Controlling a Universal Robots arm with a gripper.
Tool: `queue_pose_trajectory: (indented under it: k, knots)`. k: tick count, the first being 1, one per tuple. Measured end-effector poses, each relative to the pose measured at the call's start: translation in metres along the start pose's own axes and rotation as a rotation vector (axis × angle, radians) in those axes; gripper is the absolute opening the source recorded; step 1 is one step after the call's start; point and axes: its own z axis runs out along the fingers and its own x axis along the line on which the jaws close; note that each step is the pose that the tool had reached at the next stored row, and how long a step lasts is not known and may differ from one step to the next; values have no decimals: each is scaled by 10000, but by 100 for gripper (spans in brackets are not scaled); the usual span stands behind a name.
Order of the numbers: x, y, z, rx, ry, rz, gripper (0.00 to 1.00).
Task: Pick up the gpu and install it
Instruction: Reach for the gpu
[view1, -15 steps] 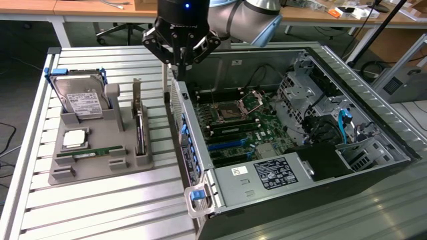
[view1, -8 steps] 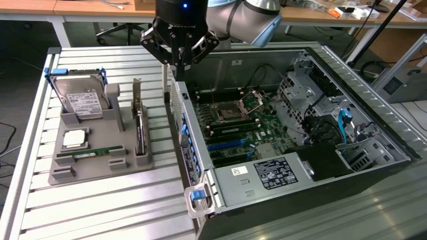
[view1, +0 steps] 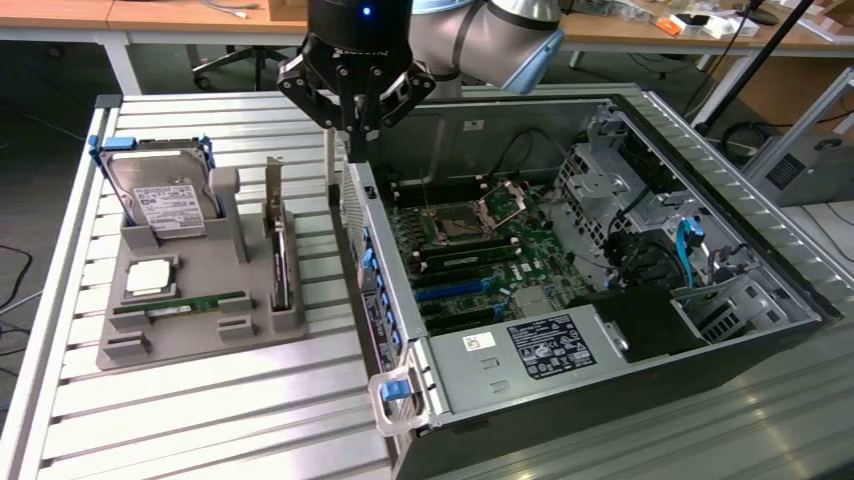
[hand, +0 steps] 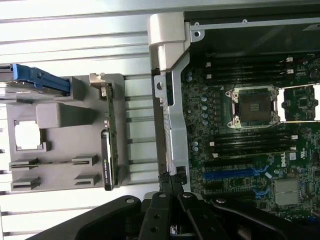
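Note:
The gpu (view1: 279, 250) is a thin dark card with a silvery bracket at its far end. It stands on edge in a slot of the grey holder (view1: 200, 335), on the exterior view's left. In the wrist view the gpu (hand: 109, 150) rests in the same slot. My gripper (view1: 355, 128) hangs shut and holds nothing. It is above the near wall of the open computer case (view1: 400, 300), to the right of the gpu and apart from it. The wrist view has my gripper (hand: 168, 181) closed over the case's metal edge.
The grey holder also carries a hard drive (view1: 163, 203) in a blue caddy, a processor chip (view1: 147, 277) and a green memory stick (view1: 180, 303). Inside the case lie the motherboard (view1: 487, 235), blue slots (view1: 447, 288) and a power supply (view1: 541, 345). Desks stand behind.

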Motion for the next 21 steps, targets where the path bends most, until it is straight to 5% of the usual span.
queue_pose_trajectory:
  k: [21]
  knots:
    - [68, -5, -2, 13, -1, -1, 11]
